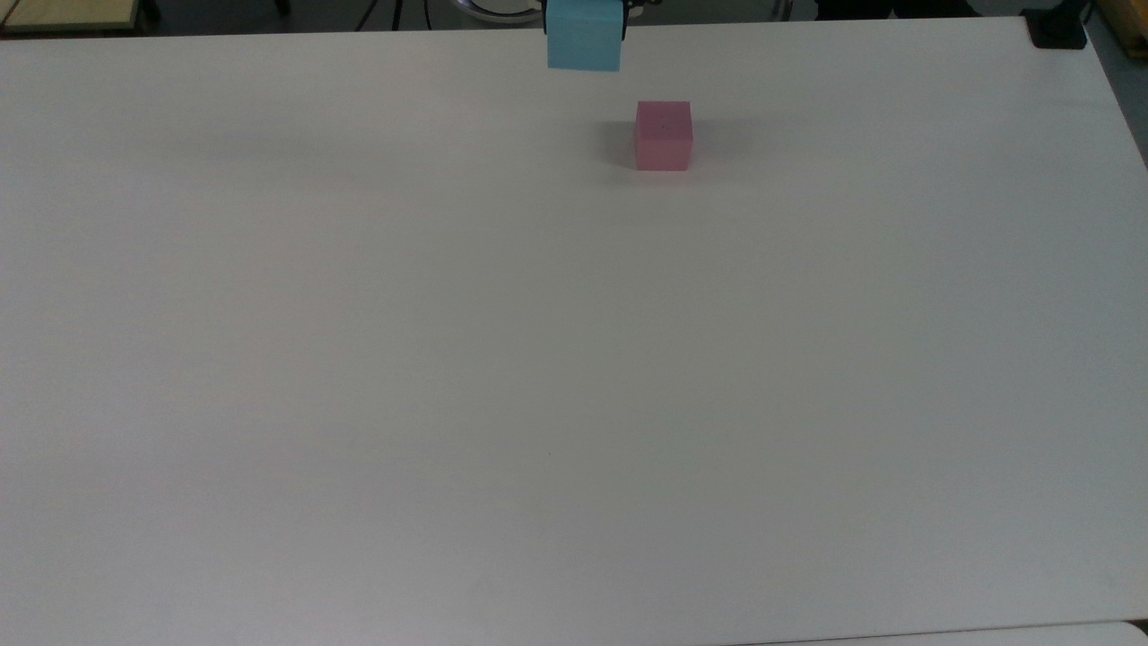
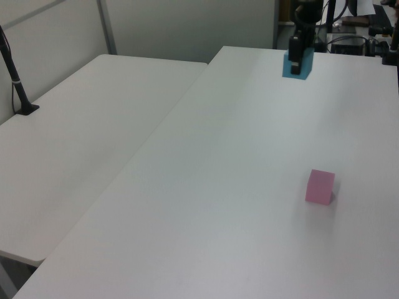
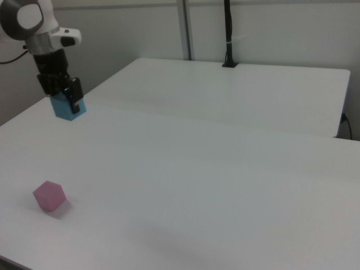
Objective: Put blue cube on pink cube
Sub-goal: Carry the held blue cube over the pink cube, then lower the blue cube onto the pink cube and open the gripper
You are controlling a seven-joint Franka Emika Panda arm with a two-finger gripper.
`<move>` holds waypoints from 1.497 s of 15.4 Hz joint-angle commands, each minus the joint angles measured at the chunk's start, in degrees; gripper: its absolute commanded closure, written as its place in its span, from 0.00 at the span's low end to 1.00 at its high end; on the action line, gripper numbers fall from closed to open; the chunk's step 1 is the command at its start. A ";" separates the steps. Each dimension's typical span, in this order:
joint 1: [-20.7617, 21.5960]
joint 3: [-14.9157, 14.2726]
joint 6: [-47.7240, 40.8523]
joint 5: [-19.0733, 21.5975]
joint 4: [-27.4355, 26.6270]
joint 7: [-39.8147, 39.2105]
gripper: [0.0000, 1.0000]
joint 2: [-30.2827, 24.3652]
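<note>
The blue cube point(image 1: 584, 37) hangs in the air at the top view's upper edge, up and to the left of the pink cube point(image 1: 664, 135). My gripper point(image 3: 64, 99) is shut on the blue cube point(image 3: 70, 108), its black fingers point(image 3: 75, 90) pressed on two opposite faces. The pink cube point(image 3: 49, 196) sits alone on the white table point(image 3: 197, 185), well apart from the gripper. In the left view the gripper point(image 2: 297, 60) holds the blue cube point(image 2: 298, 67) high near the table's far end, while the pink cube point(image 2: 320, 187) rests nearer, at the left view's right.
A second white table point(image 2: 75, 143) adjoins the first at the left view's left. A black pole point(image 2: 15, 78) is clamped to that table's edge. Another black clamp point(image 1: 1058, 27) sits at the top view's upper right corner. Equipment and cables point(image 2: 349, 37) stand behind the table.
</note>
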 commanded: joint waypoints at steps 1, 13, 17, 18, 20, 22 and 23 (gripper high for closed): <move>1.70 1.36 1.15 2.64 -9.70 1.67 0.48 -5.10; 1.88 14.38 21.97 3.09 -32.04 8.87 0.48 -8.63; 2.06 14.38 25.23 3.09 -34.33 12.82 0.48 -8.10; 2.15 14.38 25.84 3.09 -34.77 13.36 0.48 -8.10; 2.15 14.38 26.55 2.74 -35.39 14.15 0.48 -8.10; 1.97 14.38 26.82 2.38 -35.74 14.15 0.48 -7.93; 1.71 14.38 26.90 2.21 -35.65 14.15 0.48 -7.58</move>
